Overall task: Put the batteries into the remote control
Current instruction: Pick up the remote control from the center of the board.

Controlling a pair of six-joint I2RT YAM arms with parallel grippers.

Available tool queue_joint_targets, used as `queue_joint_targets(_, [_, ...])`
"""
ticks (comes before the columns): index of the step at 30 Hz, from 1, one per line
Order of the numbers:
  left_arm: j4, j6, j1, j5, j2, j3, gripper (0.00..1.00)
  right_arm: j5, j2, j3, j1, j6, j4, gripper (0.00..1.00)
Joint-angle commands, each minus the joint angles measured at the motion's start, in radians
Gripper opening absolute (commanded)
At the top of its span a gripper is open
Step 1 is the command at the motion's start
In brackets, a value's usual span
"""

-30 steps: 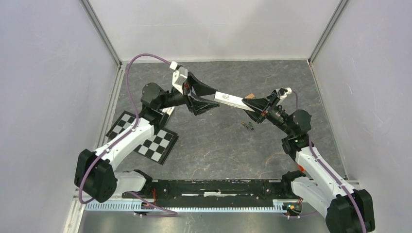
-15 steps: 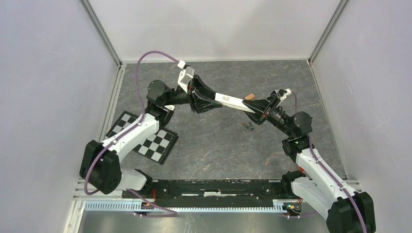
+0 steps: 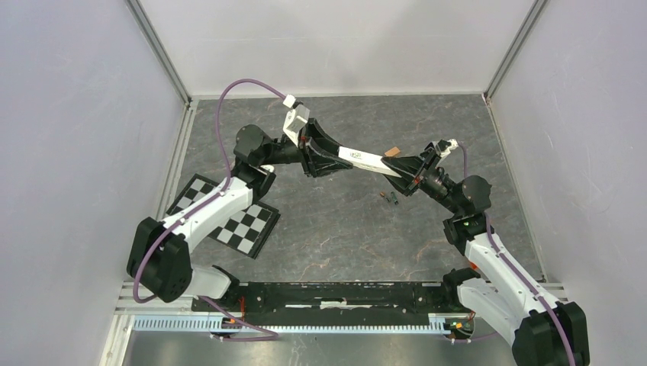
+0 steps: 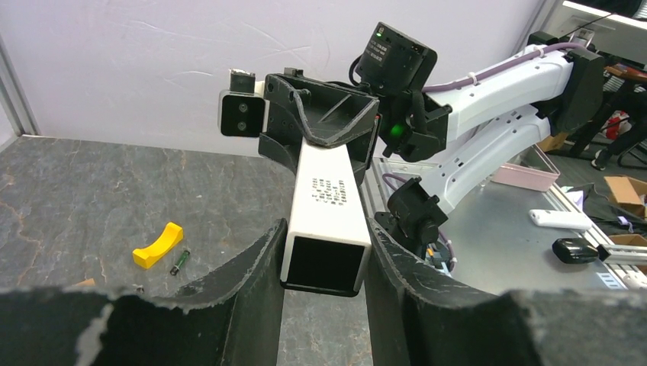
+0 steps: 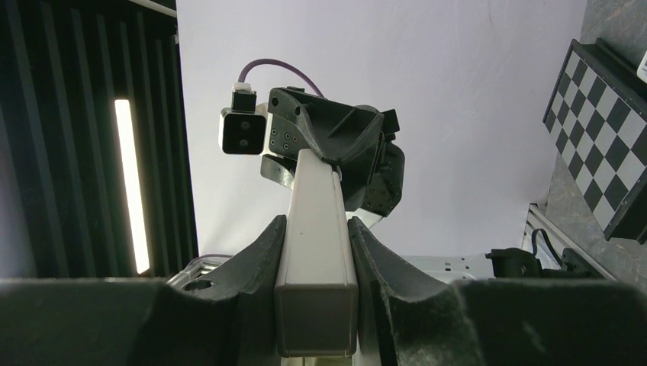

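Loading not begun: left gripper (image 4: 326, 255) and right gripper (image 5: 317, 252) each stand clamped on one end of the remote control (image 3: 368, 160), while the batteries (image 3: 391, 198) lie loose outside it.

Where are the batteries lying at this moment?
In the top view the batteries lie on the table, right of centre, just nearer the arms than the white bar's right end. The left wrist view shows one beside the yellow curved piece.
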Motion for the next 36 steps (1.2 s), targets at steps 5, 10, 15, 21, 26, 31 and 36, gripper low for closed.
queue_joint_targets(5, [0.046,0.021,-0.047,0.025,0.017,0.032,0.47,0.021,0.0,0.015,0.007,0.015,0.06,0.0])
queue_joint_targets(10, [0.064,0.011,-0.06,0.01,0.03,0.034,0.51,0.024,0.003,0.011,0.013,0.013,0.063,0.0])
queue_joint_targets(15, [0.075,0.012,-0.062,-0.005,0.032,0.03,0.46,0.026,0.002,0.007,0.016,0.012,0.063,0.0])
queue_joint_targets(21, [0.084,0.007,-0.06,-0.024,0.029,0.028,0.19,0.026,0.004,-0.005,0.018,0.0,0.063,0.02])
queue_joint_targets(26, [0.08,-0.023,-0.035,-0.037,0.022,0.029,0.02,-0.003,0.033,0.002,0.011,-0.196,0.014,0.57])
queue_joint_targets(31, [0.082,-0.067,0.023,0.002,-0.013,0.004,0.02,-0.098,0.111,0.017,-0.004,-0.387,0.154,0.89])
queue_joint_targets(36, [0.013,-0.037,0.04,0.03,-0.03,0.002,0.02,-0.159,0.158,0.054,0.0,-0.415,0.247,0.86])
